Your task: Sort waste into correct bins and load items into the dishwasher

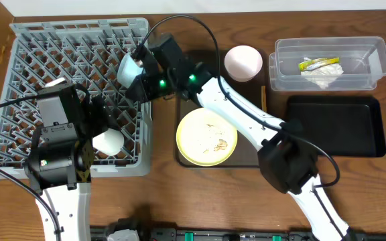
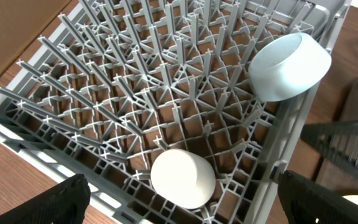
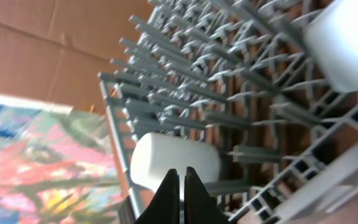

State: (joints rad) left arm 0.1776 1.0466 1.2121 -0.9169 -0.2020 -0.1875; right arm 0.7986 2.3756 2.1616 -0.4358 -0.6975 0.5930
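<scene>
The grey dish rack (image 1: 45,47) fills the left side. A small white cup (image 1: 108,142) lies in its front right corner, below my open left gripper (image 1: 103,124); in the left wrist view the cup (image 2: 182,177) sits between the spread fingers (image 2: 191,208). The light blue bowl (image 1: 129,69) leans tilted inside the rack's right wall (image 2: 289,65). My right gripper (image 1: 145,61) is next to it, fingers shut and empty (image 3: 180,196). The pale yellow plate (image 1: 206,136) carries beige scraps. The pinkish-white bowl (image 1: 242,62) stands behind it. The clear tub (image 1: 374,50) holds the napkin (image 1: 324,77) and wrapper (image 1: 317,63).
The plate and pinkish bowl rest on a dark brown serving tray (image 1: 183,107). A thin wooden chopstick (image 1: 263,97) lies along its right edge. The flat black tray (image 1: 337,126) sits in front of the tub. My right arm crosses above the brown tray.
</scene>
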